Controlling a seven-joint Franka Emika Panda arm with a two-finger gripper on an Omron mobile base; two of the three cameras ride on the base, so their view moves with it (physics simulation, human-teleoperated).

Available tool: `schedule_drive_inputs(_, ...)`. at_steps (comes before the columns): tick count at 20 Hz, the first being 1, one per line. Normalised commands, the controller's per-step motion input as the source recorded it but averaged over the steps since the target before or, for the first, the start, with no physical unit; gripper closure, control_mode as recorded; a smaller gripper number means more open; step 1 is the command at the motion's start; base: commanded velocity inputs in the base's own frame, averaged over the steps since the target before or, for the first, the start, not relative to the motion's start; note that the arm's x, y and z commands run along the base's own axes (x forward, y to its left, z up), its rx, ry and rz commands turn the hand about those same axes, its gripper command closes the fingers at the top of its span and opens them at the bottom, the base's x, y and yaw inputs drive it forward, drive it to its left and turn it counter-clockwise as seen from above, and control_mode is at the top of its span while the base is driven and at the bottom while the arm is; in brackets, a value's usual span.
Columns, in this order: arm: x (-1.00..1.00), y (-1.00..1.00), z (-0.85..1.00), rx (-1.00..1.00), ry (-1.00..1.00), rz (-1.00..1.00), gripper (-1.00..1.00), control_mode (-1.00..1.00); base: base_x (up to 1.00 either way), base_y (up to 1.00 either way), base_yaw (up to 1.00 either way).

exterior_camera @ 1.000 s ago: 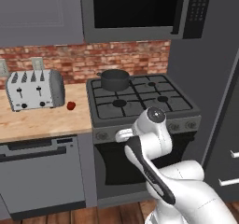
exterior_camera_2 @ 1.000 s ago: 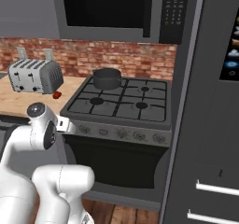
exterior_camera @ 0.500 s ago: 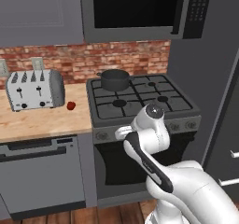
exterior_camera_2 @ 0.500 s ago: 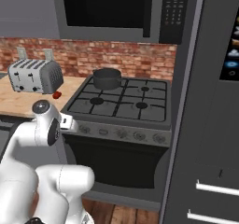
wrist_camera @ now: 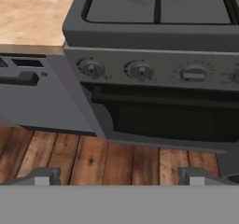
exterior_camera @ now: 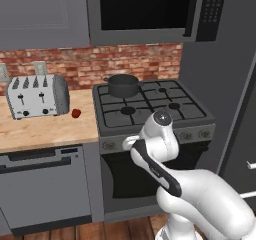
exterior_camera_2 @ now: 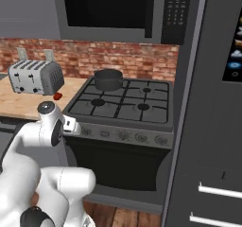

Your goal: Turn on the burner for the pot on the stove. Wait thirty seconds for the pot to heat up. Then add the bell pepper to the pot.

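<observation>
Fingers (wrist_camera: 46,175) apart (nothing held); one pot (exterior_camera: 124,85), one bell pepper (exterior_camera: 76,113).

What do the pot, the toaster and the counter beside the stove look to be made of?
Pot: dark grey metal, matte with a faint sheen along its wall. Toaster: brushed silver metal, going by its pale streaked sides, with dark slots on top. Counter: light wood, probably butcher block, given its tan mottled grain.

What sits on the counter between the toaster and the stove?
Only the bell pepper, on the wooden counter between toaster and stove, seen in the left base view.
</observation>
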Motion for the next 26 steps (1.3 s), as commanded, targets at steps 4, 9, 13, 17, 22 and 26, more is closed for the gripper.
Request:
schedule_drive_inputs(4, 0.09, -0.04, -0.24, 0.00, -0.10, 0.00, -1.00, -1.00, 0.00, 0.00, 0.00)
schedule_drive_inputs(9, 0.06, -0.07, -0.38, 0.01, -0.12, 0.00, -1.00, -1.00, 0.00, 0.00, 0.00)
schedule_drive_inputs(13, 0.08, -0.10, -0.33, 0.02, -0.06, 0.00, -1.00, -1.00, 0.00, 0.00, 0.00)
schedule_drive_inputs(17, 0.05, -0.18, -0.29, 0.04, 0.00, 0.00, -1.00, -1.00, 0.00, 0.00, 0.00)
schedule_drive_inputs(22, 0.11, -0.27, -0.39, 0.22, 0.00, 0.00, -1.00, -1.00, 0.00, 0.00, 0.00)
schedule_drive_inputs(26, 0.13, -0.19, -0.42, 0.15, -0.02, 0.00, -1.00, -1.00, 0.00, 0.00, 0.00)
